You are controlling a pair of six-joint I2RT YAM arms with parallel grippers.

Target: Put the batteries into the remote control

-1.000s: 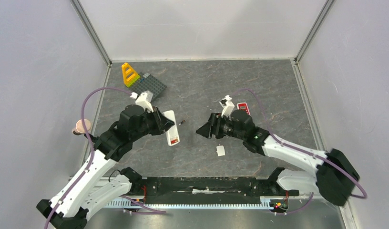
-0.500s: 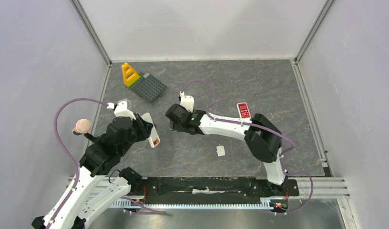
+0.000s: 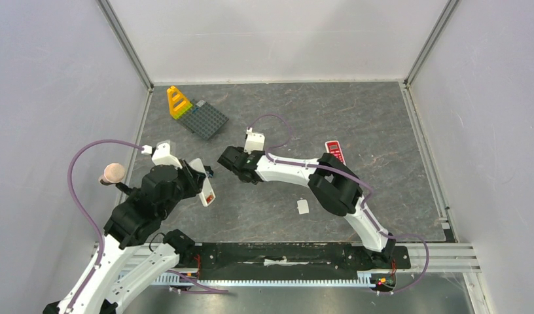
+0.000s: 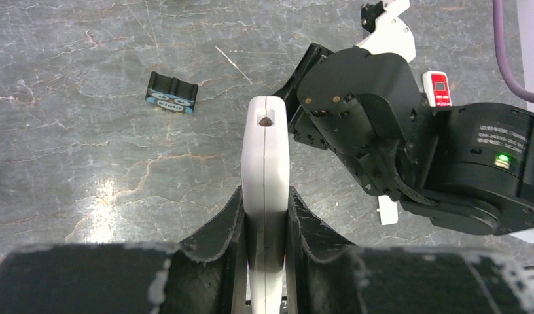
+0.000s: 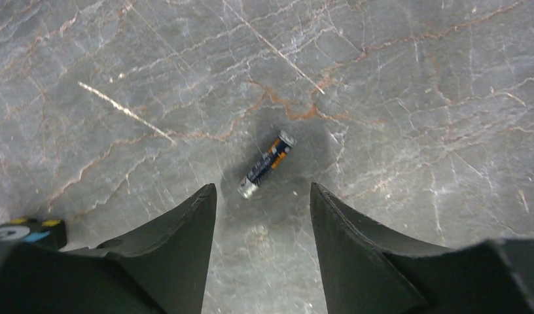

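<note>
While closing on the battery, lying loose and slantwise on the table just beyond the right tool, turn the wrist to bring the half-spread, empty jaws square across its length. Drop low and pinch mid-body, to avoid rolling it away. Hold the left tool, clamped tight on the edge-up white remote, steady and near. Against a second ago: now reaches slightly across to just left of centre instead of sitting near the middle; carries the white remote drawn back leftward.
</note>
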